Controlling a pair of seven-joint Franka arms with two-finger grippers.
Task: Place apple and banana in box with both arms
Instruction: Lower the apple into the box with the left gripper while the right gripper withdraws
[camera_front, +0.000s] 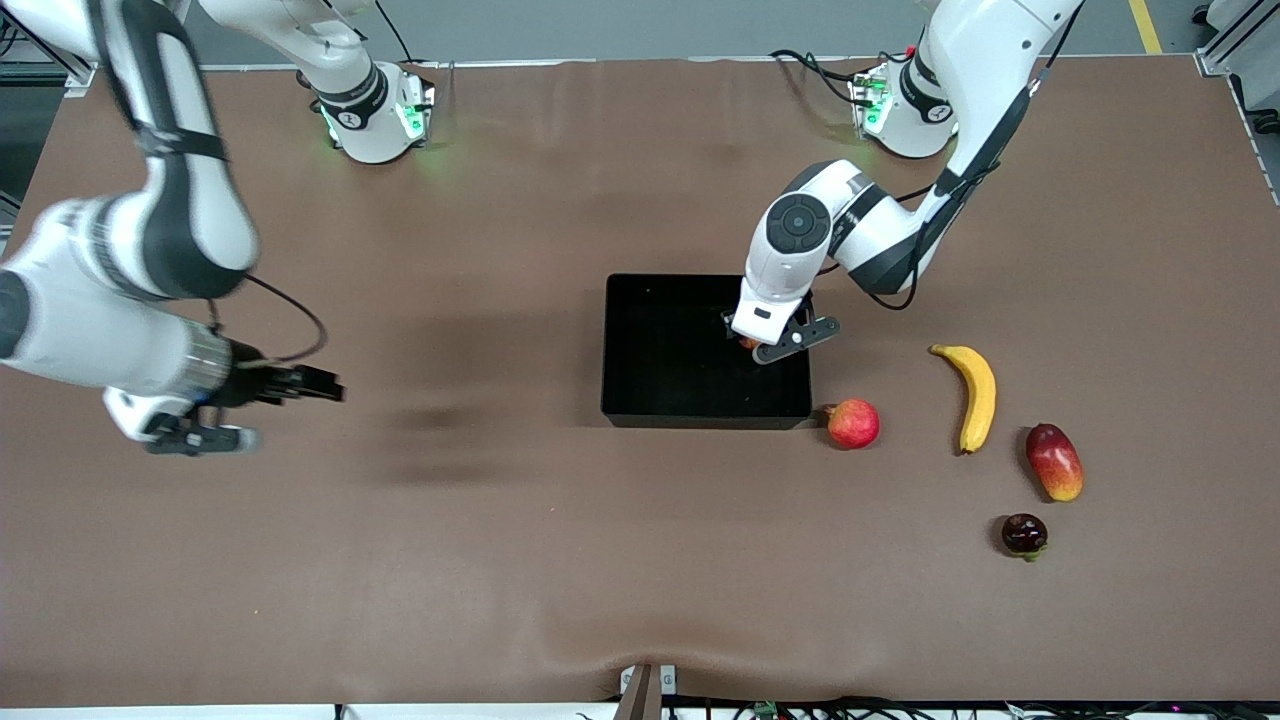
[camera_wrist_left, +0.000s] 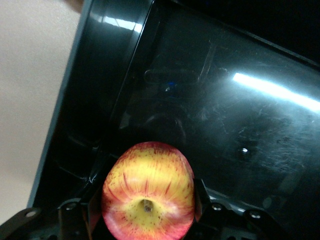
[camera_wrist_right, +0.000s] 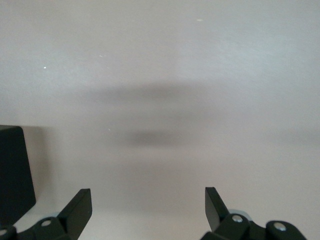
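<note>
Left arm carries the apple over the box while the right arm moves.

The left gripper (camera_front: 752, 344) hangs over the black box (camera_front: 650, 400), at the box's end toward the left arm, its jaws clamped on either side of the apple (camera_wrist_left: 148, 192), apparently so the fruit can be let go inside the walls. The banana (camera_front: 973, 394) lies untouched on the table (camera_front: 500, 560), well apart from the box toward the left arm's end, with a pinkish-red fruit (camera_front: 853, 423) just beside the box's corner, a mango (camera_front: 1054, 461) and a small dark fruit (camera_front: 1024, 534) nearby. The right gripper (camera_wrist_right: 148, 202) is in motion over bare table toward the right arm's end, jaws spread wide and holding nothing.
</note>
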